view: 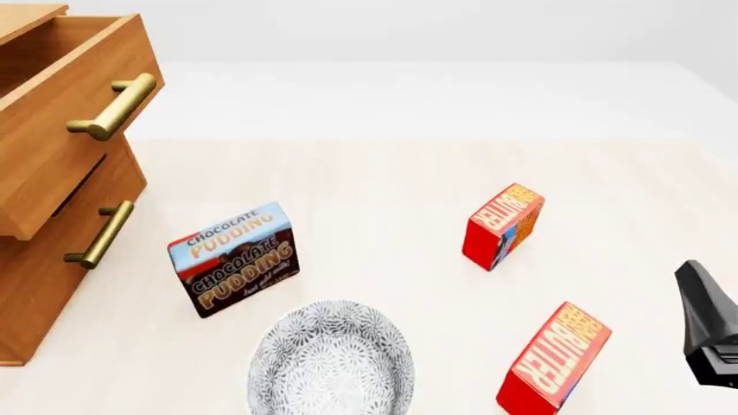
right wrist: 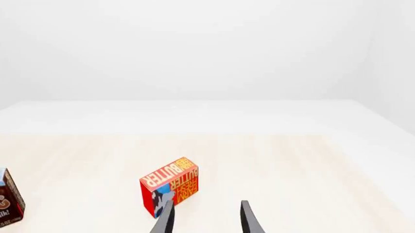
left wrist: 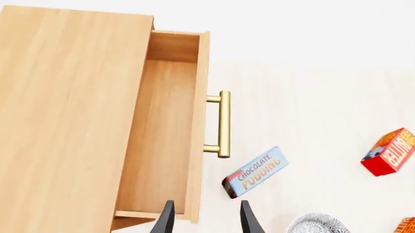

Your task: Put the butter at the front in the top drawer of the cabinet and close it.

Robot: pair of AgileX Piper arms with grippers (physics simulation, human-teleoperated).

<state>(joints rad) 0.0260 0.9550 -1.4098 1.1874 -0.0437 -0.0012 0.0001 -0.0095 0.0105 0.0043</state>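
Note:
The butter (view: 504, 226), a red carton with an orange face and a blue patch, stands mid-table. It also shows in the right wrist view (right wrist: 170, 191) and the left wrist view (left wrist: 389, 153). The cabinet (view: 34, 294) stands at the left with its top drawer (view: 64, 112) pulled out. The left wrist view shows this drawer (left wrist: 162, 131) holding nothing, with its brass handle (left wrist: 223, 124). My left gripper (left wrist: 207, 221) is open and empty above the drawer's front corner. My right gripper (right wrist: 206, 221) is open and empty, right of and nearer than the butter. Its dark finger shows at the front view's right edge (view: 706, 333).
A second butter carton (view: 554, 359) stands nearer, at the front right. A blue-brown chocolate pudding box (view: 237, 259) stands near the cabinet. A patterned grey bowl (view: 332, 359) sits in front of the pudding box. The lower drawer (view: 81, 229) is shut.

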